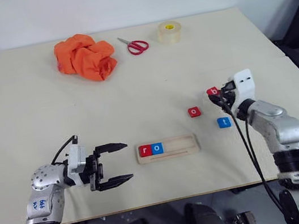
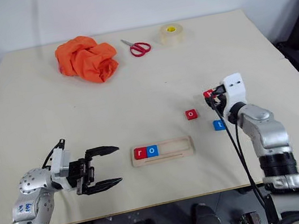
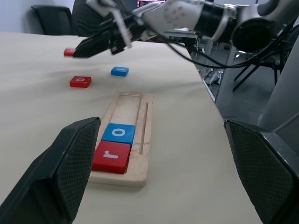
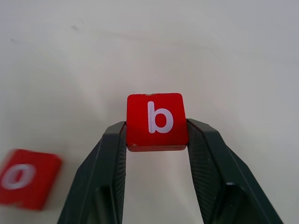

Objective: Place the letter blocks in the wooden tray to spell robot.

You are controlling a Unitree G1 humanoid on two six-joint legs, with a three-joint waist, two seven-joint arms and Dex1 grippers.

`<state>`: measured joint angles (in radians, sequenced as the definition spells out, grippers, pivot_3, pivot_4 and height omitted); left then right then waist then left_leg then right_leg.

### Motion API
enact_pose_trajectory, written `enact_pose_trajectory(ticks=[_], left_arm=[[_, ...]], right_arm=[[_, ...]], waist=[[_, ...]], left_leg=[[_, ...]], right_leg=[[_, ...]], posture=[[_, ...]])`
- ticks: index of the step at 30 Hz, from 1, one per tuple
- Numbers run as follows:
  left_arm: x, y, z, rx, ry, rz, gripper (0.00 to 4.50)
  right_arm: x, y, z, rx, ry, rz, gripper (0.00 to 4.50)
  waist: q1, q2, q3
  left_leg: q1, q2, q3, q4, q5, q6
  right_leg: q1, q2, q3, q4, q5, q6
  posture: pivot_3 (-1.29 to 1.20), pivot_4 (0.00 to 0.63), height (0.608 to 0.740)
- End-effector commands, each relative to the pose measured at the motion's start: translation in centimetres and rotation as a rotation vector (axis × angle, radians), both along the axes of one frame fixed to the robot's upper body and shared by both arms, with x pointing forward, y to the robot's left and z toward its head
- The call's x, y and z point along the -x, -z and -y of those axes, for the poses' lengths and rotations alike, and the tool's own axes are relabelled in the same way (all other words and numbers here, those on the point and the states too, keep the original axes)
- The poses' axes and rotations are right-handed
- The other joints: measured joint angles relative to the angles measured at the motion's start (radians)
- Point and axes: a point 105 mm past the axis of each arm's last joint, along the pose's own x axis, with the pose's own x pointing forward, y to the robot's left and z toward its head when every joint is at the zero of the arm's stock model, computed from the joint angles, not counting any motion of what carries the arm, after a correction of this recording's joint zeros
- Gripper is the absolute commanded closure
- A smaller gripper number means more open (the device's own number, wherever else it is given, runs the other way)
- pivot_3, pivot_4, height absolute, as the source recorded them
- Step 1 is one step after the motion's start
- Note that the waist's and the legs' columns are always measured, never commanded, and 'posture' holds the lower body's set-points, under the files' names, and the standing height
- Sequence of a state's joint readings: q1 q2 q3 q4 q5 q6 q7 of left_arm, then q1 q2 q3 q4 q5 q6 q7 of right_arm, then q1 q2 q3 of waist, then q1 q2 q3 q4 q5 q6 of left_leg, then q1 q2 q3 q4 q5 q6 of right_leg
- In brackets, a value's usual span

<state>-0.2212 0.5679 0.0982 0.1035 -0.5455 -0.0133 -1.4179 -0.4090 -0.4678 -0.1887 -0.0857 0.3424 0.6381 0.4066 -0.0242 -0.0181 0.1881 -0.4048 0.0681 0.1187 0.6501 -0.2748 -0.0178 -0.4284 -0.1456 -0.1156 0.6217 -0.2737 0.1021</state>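
The right gripper (image 4: pixel 156 133) pinches the red b block (image 4: pixel 156 121) between its two fingers; the right wrist view shows the letter upright and both pads pressed to the tile's sides, a detail the head views reduce to a red speck at the fingertips (image 1: pixel 213 91). That same wrist view catches the red o (image 4: pixel 24 183) lying on the table (image 1: pixel 151 88) below and to one side. From above, this red o (image 1: pixel 194 112) sits between the tray (image 1: pixel 167 148) and the right gripper, with the blue t (image 1: pixel 223 122) just beside it, nearer the robot. The tray holds a red r (image 1: pixel 145 150) and a blue o (image 1: pixel 157 148) touching side by side at its left end; the left wrist view shows them seated in the recess beside a thin groove. The left gripper (image 1: pixel 113 165) hovers level just left of the tray, jaws spread wide and holding nothing. At the far edge lie an orange cloth (image 1: pixel 85 57), scissors (image 1: pixel 135 45) and a tape roll (image 1: pixel 169 31).
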Motion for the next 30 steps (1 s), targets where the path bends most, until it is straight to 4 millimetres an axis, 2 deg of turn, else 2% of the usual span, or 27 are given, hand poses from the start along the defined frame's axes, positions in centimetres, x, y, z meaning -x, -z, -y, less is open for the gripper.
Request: enact_pose_trajectory(ticks=[1, 6, 12, 19, 25, 30], left_arm=[[-0.1, -0.3, -0.3, 0.009, 0.01, 0.024, 0.0], [-0.1, -0.2, -0.6, 0.014, 0.018, 0.017, 0.0], [-0.2, -0.2, -0.8, 0.013, 0.015, 0.014, 0.0], [-0.1, -0.3, -0.6, 0.013, 0.015, 0.014, 0.0], [0.0, -0.4, -0.5, 0.014, 0.01, 0.015, 0.0], [0.0, -0.3, -0.5, 0.016, 0.002, 0.014, 0.0]], right_arm=[[2.8, -2.3, -0.3, -0.008, -0.02, 0.089, 3.04], [7.6, -0.6, -0.5, -0.02, 0.024, 0.055, 3.04], [11.7, 2.4, -1.2, -0.05, 0.093, -0.067, 3.04], [12.1, 4.1, -0.9, -0.099, 0.193, -0.12, 3.04], [12.0, 5.1, -0.7, -0.133, 0.202, -0.152, 3.04], [12.0, 5.3, -0.7, -0.137, 0.195, -0.151, 1.37]], waist=[[0.001, 0.0, 0.0], [0.004, 0.0, 0.0], [-0.002, 0.0, 0.0], [-0.002, -0.001, -0.001], [-0.002, -0.001, -0.001], [-0.003, -0.001, -0.001]], left_leg=[[0.0, 0.0, 0.0, 0.0, 0.0, 0.0], [0.0, 0.0, 0.0, 0.001, -0.001, 0.001], [0.001, 0.0, -0.001, 0.001, -0.001, 0.001], [0.001, 0.0, -0.002, 0.002, -0.001, 0.001], [0.001, 0.0, -0.001, 0.001, -0.001, 0.002], [0.001, 0.0, -0.002, 0.001, -0.001, 0.001]], right_leg=[[0.0, 0.0, 0.0, 0.0, 0.0, 0.0], [0.0, 0.0, 0.0, -0.002, 0.0, 0.001], [0.0, 0.0, 0.001, -0.002, 0.0, 0.001], [0.0, 0.0, 0.001, -0.001, 0.001, 0.0], [0.0, 0.0, 0.001, -0.002, 0.001, 0.0], [0.0, 0.0, 0.001, -0.002, 0.001, 0.0]], posture=[[0.0, 0.15, 0.74], [0.0, 0.15, 0.74], [0.0, 0.15, 0.74], [0.0, 0.15, 0.74], [0.0, 0.15, 0.74], [0.0, 0.15, 0.74]])
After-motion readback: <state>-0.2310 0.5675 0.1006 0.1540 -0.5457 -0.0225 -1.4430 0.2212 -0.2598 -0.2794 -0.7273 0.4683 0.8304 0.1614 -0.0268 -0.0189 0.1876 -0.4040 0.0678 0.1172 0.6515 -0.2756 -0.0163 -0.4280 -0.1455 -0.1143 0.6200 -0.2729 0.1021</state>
